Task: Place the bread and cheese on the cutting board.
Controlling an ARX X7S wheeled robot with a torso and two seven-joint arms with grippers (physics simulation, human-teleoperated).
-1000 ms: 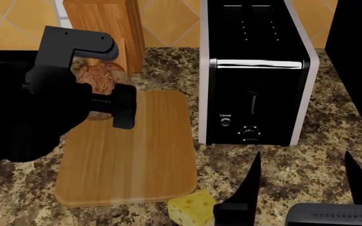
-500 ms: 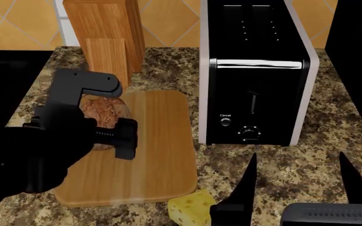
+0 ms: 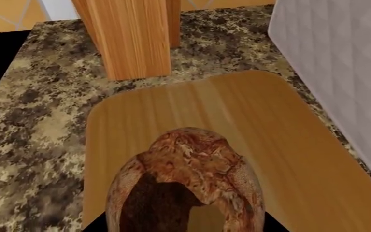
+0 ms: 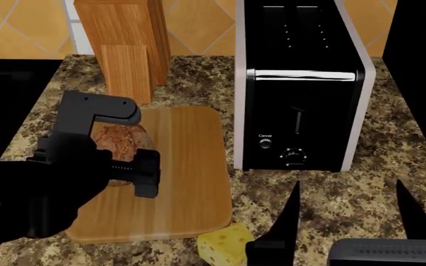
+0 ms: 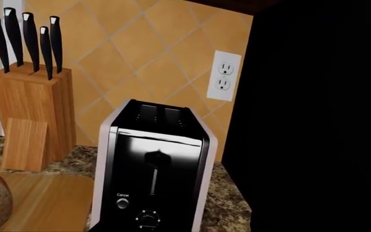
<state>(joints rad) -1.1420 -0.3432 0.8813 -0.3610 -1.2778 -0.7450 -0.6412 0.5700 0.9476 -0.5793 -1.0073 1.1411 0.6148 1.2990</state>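
Observation:
The bread (image 4: 122, 139), a brown crusty loaf, is gripped between the jaws of my left gripper (image 4: 121, 142) over the left part of the cutting board (image 4: 176, 183). In the left wrist view the bread (image 3: 185, 179) fills the space between the fingers, with the cutting board (image 3: 250, 121) under it. Whether the loaf touches the board I cannot tell. The cheese (image 4: 226, 244), a pale-yellow wedge with holes, lies on the counter just off the board's near right corner. My right gripper (image 4: 348, 221) is open and empty, to the right of the cheese.
A black toaster (image 4: 302, 88) stands right of the board. A wooden knife block (image 4: 124, 39) stands behind the board against the tiled wall. A tall black body (image 4: 420, 66) is at the far right. The right wrist view shows the toaster (image 5: 150, 164), knife block (image 5: 31, 111) and a wall outlet (image 5: 224, 75).
My left gripper has carried the bread from beside the knife block forward over the cutting board. The right gripper has shifted slightly left. The cheese has not moved.

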